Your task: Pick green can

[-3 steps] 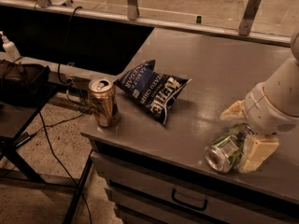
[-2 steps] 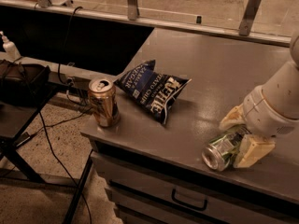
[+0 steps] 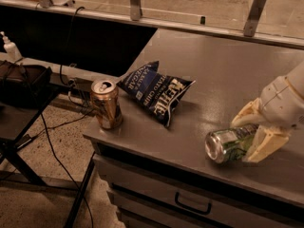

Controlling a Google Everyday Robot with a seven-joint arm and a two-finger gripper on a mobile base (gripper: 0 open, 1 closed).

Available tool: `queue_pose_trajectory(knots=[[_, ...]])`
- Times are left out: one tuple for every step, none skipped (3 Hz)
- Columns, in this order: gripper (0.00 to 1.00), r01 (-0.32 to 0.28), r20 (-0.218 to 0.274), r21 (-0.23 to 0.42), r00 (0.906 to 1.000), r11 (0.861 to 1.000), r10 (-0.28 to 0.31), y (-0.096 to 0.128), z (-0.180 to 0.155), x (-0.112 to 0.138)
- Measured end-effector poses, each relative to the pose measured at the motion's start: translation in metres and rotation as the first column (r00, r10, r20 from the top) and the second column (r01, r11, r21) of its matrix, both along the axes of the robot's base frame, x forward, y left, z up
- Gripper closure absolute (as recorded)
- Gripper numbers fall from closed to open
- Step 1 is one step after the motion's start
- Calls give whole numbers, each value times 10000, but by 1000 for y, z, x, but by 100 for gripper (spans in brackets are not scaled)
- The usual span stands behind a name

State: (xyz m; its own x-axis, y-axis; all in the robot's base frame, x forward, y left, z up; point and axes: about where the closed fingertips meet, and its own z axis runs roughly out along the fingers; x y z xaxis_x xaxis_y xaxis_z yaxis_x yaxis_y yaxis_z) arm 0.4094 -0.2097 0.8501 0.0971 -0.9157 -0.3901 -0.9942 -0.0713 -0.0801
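The green can (image 3: 222, 145) lies on its side near the front right of the grey cabinet top (image 3: 213, 70), its silver end turned to the left. My gripper (image 3: 242, 141) comes in from the right. Its cream fingers (image 3: 264, 145) sit on either side of the can's body and are closed on it. The can seems to be held just above the surface. The copper-brown can (image 3: 106, 103) stands upright at the front left corner, well apart from the gripper.
A dark blue chip bag (image 3: 156, 93) lies between the two cans. The cabinet's front edge and a drawer handle (image 3: 192, 204) are just below the gripper. A black stand with cables (image 3: 23, 87) is on the left, and a rail with posts (image 3: 135, 1) runs along the back.
The gripper and the green can between its fingers have shifted slightly together. The brown can and the chip bag have not moved.
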Motion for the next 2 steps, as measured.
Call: queue_pose_trajectory(knots=[[100,62,309,971,9995,9953,-93,-5,41,7],[100,143,642,1908,9976,9815,-271,-9,72,11]])
